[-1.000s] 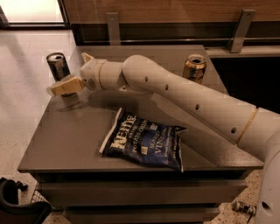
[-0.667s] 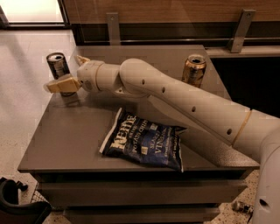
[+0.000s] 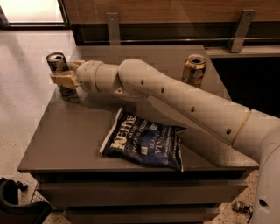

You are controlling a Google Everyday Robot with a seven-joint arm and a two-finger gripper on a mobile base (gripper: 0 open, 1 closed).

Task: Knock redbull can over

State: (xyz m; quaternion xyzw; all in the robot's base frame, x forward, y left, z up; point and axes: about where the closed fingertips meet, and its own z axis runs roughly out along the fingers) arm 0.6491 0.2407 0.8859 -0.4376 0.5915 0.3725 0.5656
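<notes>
From where I stand, the redbull can is upright at the far left corner of the grey tabletop, close to the edge. The tool is right up against it: its tan tip crosses in front of the can's middle, so only the silver top and a bit of the dark base show. The tool looks to be touching the can, but I cannot tell whether it is set wide or narrow, nor whether it is holding the can.

The cream-coloured arm reaches in from the lower right and stretches diagonally across the tabletop to that corner, passing over much of the surface.

A shorter gold-bronze can stands upright near the far right edge, just behind the arm and well apart from the redbull can. A dark blue chips bag lies flat towards the near side of the tabletop, roughly in the middle, clear of the arm.

Behind the tabletop runs a wooden wall panel with two metal brackets. A pale speckled floor shows to the left.
</notes>
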